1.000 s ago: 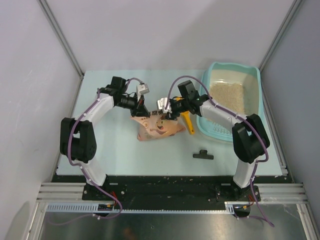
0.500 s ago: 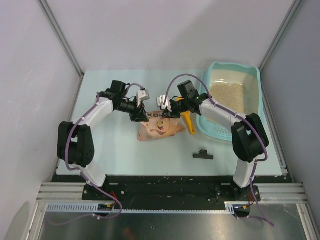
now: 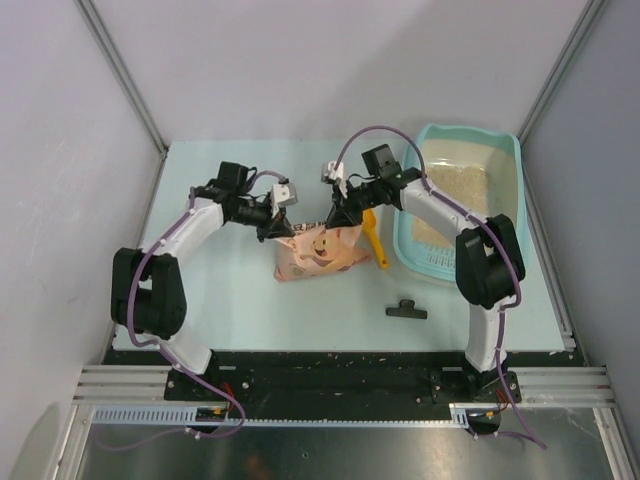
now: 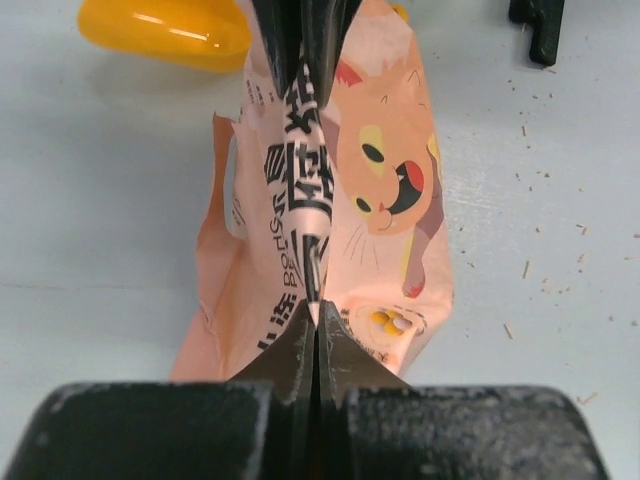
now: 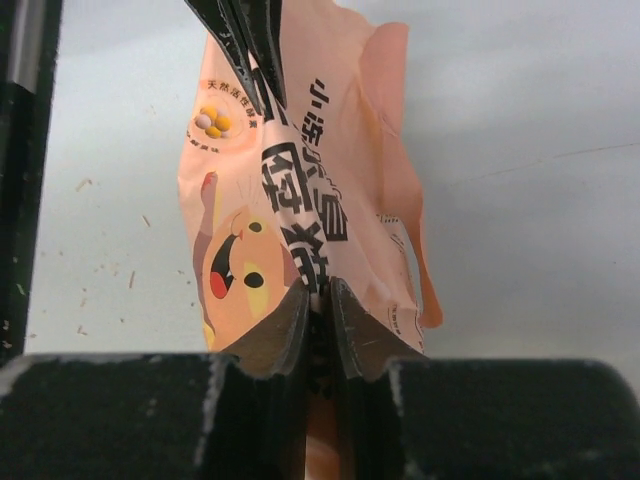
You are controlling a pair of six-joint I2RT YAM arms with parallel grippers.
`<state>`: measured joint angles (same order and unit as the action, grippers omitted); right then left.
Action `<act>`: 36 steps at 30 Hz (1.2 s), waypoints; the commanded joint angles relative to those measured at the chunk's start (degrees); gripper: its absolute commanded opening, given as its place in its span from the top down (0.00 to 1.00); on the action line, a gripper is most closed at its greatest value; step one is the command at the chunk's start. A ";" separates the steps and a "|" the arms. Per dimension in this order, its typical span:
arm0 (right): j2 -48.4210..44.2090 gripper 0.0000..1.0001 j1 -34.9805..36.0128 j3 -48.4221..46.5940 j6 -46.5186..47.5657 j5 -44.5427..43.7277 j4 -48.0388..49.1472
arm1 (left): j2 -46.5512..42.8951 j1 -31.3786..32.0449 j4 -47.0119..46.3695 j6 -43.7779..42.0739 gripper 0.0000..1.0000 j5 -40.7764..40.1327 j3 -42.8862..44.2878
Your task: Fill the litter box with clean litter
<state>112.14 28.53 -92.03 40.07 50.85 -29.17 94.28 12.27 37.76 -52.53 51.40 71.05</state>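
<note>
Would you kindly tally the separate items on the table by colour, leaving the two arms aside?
Teal: 1, the litter box
Pink-orange: 1, the bag
Yellow-orange: 1, the scoop
Black: 1, the clip
Total: 4

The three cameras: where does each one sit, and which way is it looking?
Top external: fixed above and behind the arms, looking down at the table; both arms show whole, the bag between them.
Left wrist: on the left arm, looking along the left gripper, shut on the bag's top edge; its fingers show at the bottom.
Right wrist: on the right arm, facing the opposite way; the right gripper pinches the same edge.
Shared: both wrist views show the bag and the other gripper's fingertips at the top.
</note>
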 commanded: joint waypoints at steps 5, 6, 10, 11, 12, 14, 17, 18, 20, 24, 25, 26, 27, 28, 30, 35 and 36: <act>1.68 1.00 -5.69 -3.95 -9.23 6.45 -1.50 | -1.81 -5.25 5.57 9.82 0.67 6.08 2.34; 1.42 1.00 -5.42 -3.77 -9.23 7.85 -1.59 | -3.30 -4.02 5.31 9.47 0.64 5.30 2.86; 0.28 1.00 -4.45 -2.28 -10.01 9.01 -0.63 | -6.99 3.70 1.11 4.47 0.46 1.96 4.19; 0.62 1.00 -4.54 -2.28 -11.41 8.39 0.24 | -7.27 4.68 -0.65 4.20 0.44 1.26 3.49; 0.80 1.00 -4.71 -2.63 -12.03 7.69 0.08 | -7.44 5.47 -2.67 4.02 0.42 -0.14 2.96; 0.98 1.00 -4.54 -3.07 -11.52 6.55 -0.97 | -8.23 6.62 -9.52 4.28 0.39 0.28 0.60; 1.94 1.00 -4.10 -3.51 -12.56 5.75 -2.03 | -7.10 8.55 -16.04 3.32 0.36 -2.35 -1.88; 2.29 1.00 -4.01 -4.20 -13.35 6.36 -2.29 | -6.14 8.82 -16.48 3.49 0.37 -2.79 -1.53; 2.21 1.00 -4.01 -4.39 -12.05 7.24 -4.30 | -3.58 9.43 -17.28 4.71 0.39 -3.06 -0.39; 0.37 1.00 -4.01 -2.64 -7.99 7.25 -5.03 | 0.28 10.05 -18.33 7.17 0.43 -4.90 1.02; 0.19 1.00 -4.10 -2.11 -9.39 7.51 -4.33 | 1.07 10.05 -18.33 8.49 0.44 -4.29 2.16; 0.10 1.00 -4.27 -1.84 -11.23 8.73 -2.84 | 2.13 10.14 -18.33 10.07 0.46 -3.68 2.43; 0.01 1.00 -4.10 -1.49 -12.29 9.17 -2.04 | 2.40 10.05 -18.42 10.69 0.52 -2.80 2.34; -0.51 1.00 -3.75 -0.62 -13.43 9.18 -0.64 | 2.40 10.05 -18.33 11.05 0.56 -2.01 1.56; -0.43 1.00 -3.75 0.01 -14.23 8.74 0.77 | 2.14 10.05 -18.42 11.22 0.72 -0.68 0.42; -1.04 0.80 -6.73 -1.82 -16.45 10.14 2.37 | -0.67 8.74 -17.63 14.64 1.00 1.07 -2.67; -1.30 0.67 -7.52 -2.88 -16.08 9.88 1.84 | -0.85 8.56 -17.63 15.52 1.00 1.25 -2.93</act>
<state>113.78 24.47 -92.38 24.80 59.66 -29.04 96.62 21.67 20.93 -41.41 49.12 69.54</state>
